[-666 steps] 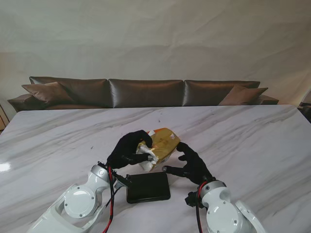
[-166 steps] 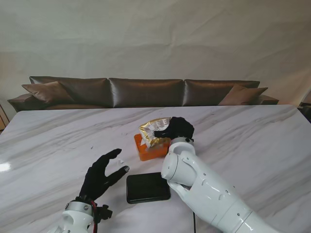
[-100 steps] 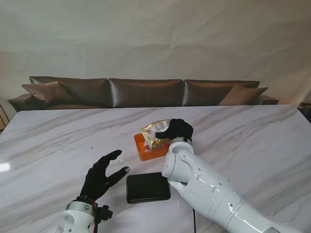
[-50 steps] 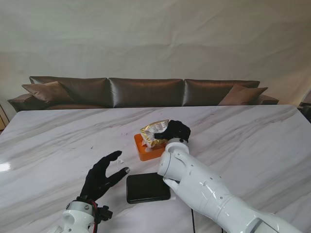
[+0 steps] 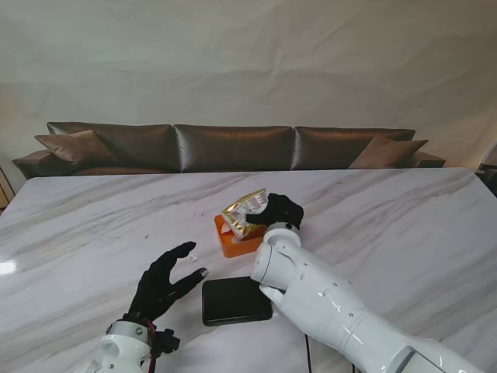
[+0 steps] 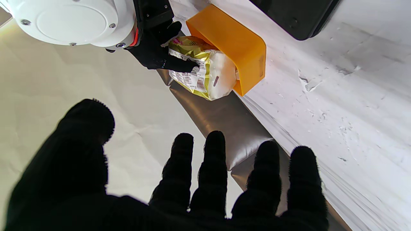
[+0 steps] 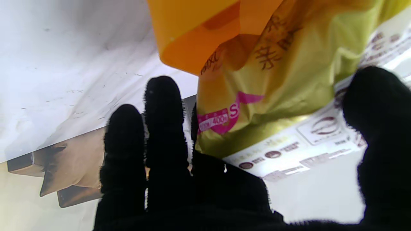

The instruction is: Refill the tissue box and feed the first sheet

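Pressing down on the gold tissue pack point(image 5: 245, 214), the right hand point(image 5: 278, 211) has fingers and thumb clamped across its top; beneath it the pack sits half-sunk, tilted, in the orange tissue box point(image 5: 233, 240). Soft, light, crinkly-slick film likely crumples: grip the flanks. The left hand point(image 5: 165, 281) hovers spread, holding nothing.

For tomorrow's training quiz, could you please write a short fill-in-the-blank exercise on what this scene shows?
1. The right hand presses the tissue pack into the ____ box.
2. The left hand holds ____, its fingers spread.
3. The flat lid lying nearer to me than the box is ____ in colour.

Missing words: orange; nothing; black
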`<state>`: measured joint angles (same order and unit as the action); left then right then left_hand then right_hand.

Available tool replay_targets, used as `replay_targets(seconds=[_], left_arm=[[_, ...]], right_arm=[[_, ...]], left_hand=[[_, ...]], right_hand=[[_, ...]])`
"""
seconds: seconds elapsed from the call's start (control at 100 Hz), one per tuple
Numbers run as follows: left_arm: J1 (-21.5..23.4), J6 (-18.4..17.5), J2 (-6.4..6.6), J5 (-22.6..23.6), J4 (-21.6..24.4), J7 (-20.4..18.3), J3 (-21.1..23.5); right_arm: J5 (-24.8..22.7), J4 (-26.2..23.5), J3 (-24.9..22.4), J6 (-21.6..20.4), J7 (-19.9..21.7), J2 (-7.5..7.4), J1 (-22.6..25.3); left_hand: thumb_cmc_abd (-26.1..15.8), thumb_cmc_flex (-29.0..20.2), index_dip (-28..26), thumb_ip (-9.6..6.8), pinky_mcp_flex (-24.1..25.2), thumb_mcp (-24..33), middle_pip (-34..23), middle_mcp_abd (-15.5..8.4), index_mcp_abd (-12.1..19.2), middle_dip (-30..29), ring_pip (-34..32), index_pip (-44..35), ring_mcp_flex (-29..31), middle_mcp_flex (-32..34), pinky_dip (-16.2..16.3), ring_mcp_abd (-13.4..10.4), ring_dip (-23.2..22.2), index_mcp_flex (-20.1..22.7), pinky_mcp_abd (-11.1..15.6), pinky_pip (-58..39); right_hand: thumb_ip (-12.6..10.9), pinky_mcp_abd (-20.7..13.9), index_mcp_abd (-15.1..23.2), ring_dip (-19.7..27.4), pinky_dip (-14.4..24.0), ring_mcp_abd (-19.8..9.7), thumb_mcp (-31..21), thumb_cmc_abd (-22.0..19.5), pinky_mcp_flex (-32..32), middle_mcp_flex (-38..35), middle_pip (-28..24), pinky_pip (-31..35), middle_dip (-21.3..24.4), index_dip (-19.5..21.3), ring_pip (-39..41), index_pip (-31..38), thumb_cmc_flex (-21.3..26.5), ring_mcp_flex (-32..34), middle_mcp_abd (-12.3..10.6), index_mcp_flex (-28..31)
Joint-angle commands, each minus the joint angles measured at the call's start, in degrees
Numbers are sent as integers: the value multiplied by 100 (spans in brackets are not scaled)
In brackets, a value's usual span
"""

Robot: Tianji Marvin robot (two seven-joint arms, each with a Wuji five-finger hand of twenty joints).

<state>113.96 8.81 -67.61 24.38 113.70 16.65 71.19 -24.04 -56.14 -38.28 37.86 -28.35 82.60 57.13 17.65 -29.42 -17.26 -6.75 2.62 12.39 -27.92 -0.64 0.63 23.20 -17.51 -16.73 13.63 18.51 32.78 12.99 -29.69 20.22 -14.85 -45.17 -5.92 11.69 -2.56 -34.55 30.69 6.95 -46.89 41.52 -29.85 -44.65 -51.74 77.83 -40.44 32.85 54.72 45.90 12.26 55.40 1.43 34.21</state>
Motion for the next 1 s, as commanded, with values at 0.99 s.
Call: replay_targets(seconds=[0.99], left_arm=[[54,-226,13,-111,-52,-121,103]], right_arm=[[-537,-765,265,717,1046,-381,99]], left_hand=[[-201,42,68,-10,75,-171,33,-181,99,-19,32,58,-57,-60,14,-121,31,-71,-109,111]], right_hand=[[-362,-156,-299,-201,99,202,-456,-593,696,2055,347,-428,-86,-1222,-406,-1923,-1099,-1933,567,301]])
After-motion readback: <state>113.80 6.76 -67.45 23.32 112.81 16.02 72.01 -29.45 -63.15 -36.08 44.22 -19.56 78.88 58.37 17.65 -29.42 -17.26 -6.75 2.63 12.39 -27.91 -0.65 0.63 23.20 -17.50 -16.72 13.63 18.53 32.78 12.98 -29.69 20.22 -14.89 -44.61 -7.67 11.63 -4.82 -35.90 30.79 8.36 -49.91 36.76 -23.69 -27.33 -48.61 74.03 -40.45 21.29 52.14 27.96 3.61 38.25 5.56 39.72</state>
